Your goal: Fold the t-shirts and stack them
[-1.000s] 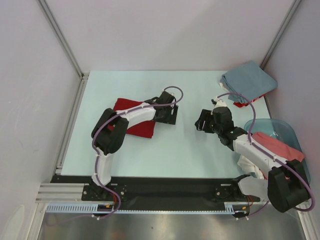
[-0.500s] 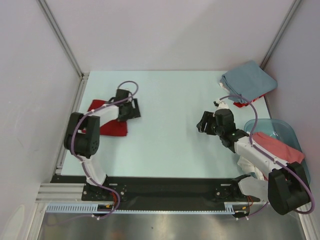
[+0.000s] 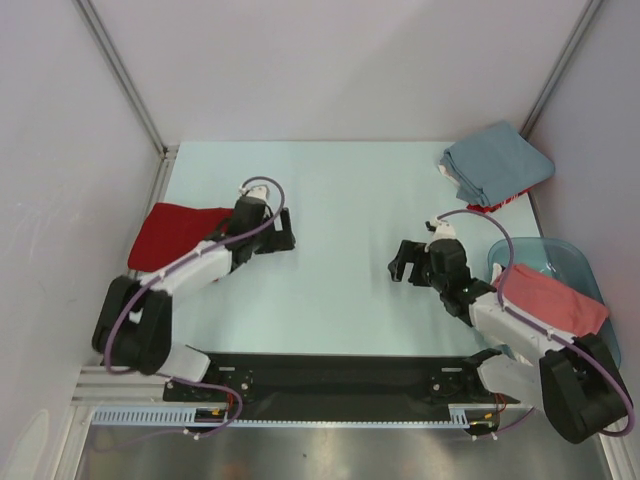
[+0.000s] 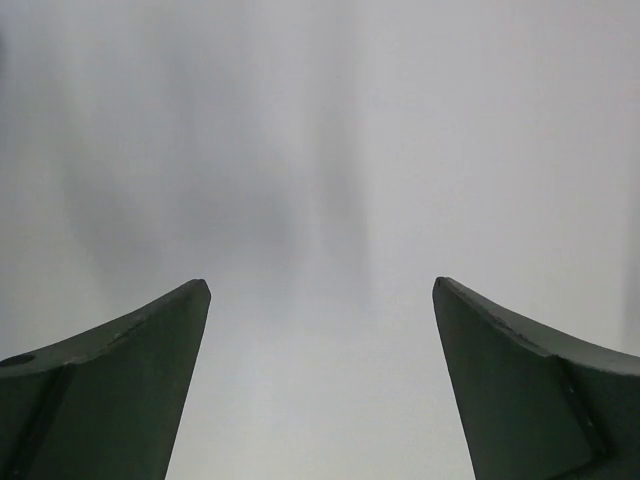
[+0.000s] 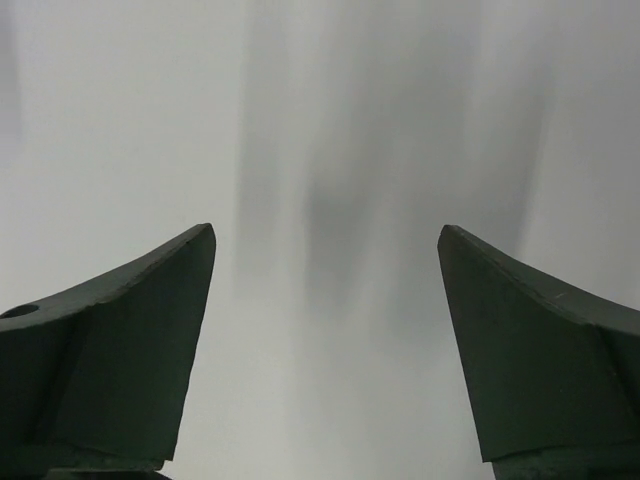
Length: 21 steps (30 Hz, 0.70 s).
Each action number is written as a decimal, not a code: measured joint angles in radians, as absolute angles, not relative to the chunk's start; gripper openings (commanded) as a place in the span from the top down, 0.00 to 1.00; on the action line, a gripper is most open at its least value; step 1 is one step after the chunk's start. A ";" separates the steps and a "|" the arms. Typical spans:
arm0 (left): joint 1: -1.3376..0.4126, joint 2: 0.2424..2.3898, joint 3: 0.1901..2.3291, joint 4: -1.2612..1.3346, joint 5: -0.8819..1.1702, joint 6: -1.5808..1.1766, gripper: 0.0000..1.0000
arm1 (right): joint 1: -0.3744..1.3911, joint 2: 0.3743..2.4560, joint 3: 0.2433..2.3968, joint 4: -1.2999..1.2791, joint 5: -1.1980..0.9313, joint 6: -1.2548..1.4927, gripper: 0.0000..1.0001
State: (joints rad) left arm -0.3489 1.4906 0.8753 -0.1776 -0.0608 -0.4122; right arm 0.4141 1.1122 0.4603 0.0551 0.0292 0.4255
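A folded crimson red t-shirt (image 3: 170, 235) lies flat at the table's left edge. My left gripper (image 3: 282, 236) is open and empty, just right of the shirt and apart from it. The left wrist view shows its gripper (image 4: 320, 285) with the jaws wide apart over bare table. My right gripper (image 3: 402, 262) is open and empty over the table's middle right. The right wrist view shows that gripper (image 5: 327, 232) with only bare surface between the jaws. A folded grey-blue t-shirt (image 3: 497, 163) tops a small stack at the back right corner. A salmon-pink t-shirt (image 3: 550, 298) drapes over the bin.
A translucent blue bin (image 3: 558, 254) stands at the right edge, beside the right arm. Red and white cloth edges (image 3: 490, 207) peek from under the grey-blue shirt. Enclosure walls bound the table at the left, back and right.
The red shirt has slid left to the table's left edge. The left gripper went left with it, then came back right, apart from it. The right gripper shifted slightly nearer.
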 measured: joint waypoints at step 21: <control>-0.559 0.761 0.321 0.115 -0.144 -0.428 0.00 | 0.508 0.941 0.406 0.148 0.089 0.380 0.00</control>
State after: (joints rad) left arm -0.5591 0.7612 0.3214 0.1154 -0.1444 -0.4278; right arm 0.5079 0.9409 0.4061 0.1478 0.0895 0.3798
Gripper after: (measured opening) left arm 0.996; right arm 0.993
